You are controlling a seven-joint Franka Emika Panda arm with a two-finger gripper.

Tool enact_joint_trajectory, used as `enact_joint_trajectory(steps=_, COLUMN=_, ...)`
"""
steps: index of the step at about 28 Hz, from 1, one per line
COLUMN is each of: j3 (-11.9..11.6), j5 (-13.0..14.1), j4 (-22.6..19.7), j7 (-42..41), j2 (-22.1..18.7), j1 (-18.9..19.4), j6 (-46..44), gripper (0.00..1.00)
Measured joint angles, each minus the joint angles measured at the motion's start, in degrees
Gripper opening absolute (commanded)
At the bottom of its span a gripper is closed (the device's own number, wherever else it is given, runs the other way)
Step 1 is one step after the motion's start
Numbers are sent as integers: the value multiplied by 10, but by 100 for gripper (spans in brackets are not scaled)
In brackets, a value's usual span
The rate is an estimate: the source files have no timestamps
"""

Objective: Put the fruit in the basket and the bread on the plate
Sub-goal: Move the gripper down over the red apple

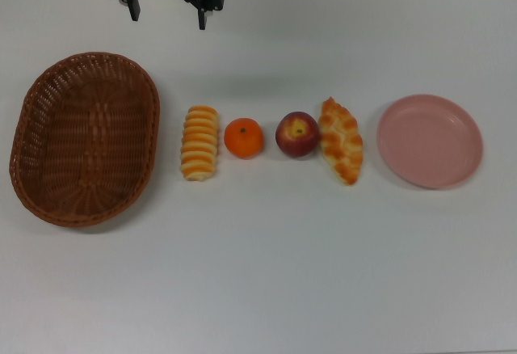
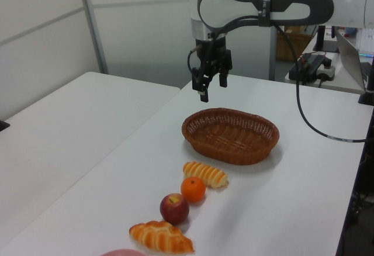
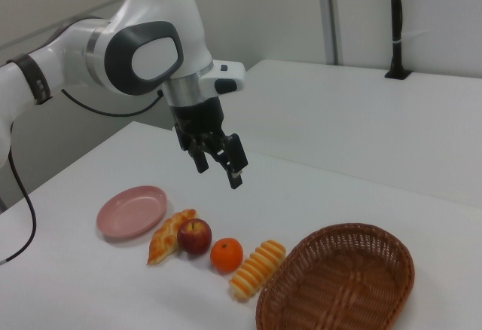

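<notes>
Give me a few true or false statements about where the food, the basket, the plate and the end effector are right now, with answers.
1. The basket is empty. True.
2. The apple lies on the plate. False: it sits on the table, touching the braided loaf.
3. The mandarin sits between the ribbed loaf and the apple. True.
4. The end effector holds a loaf. False: it hangs open and empty above the table.
5. In the top view, the plate is at the row's right end. True.
</notes>
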Motion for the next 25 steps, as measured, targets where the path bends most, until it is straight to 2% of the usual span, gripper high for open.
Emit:
enact_joint_trajectory(steps=5, j3=2, j5=1, j4=-9, j7=-1, j2=6, j1=8, j6=0, gripper=100)
enact_joint_trajectory(steps=12, j3=5, j5=-2, j4=-21, j7=-15, j2=53, j1=37, j6=30, gripper=100)
enact_joint_trajectory(steps=19, j3=7, j5=-35, j4=-42, j7=-15, j2=94, j1=79, j6=71, gripper=100)
enact_joint_trajectory(steps=25, j3=8, j5=-63, j4=-68, j7=1, j2=107, j1=119, j6=80, gripper=100)
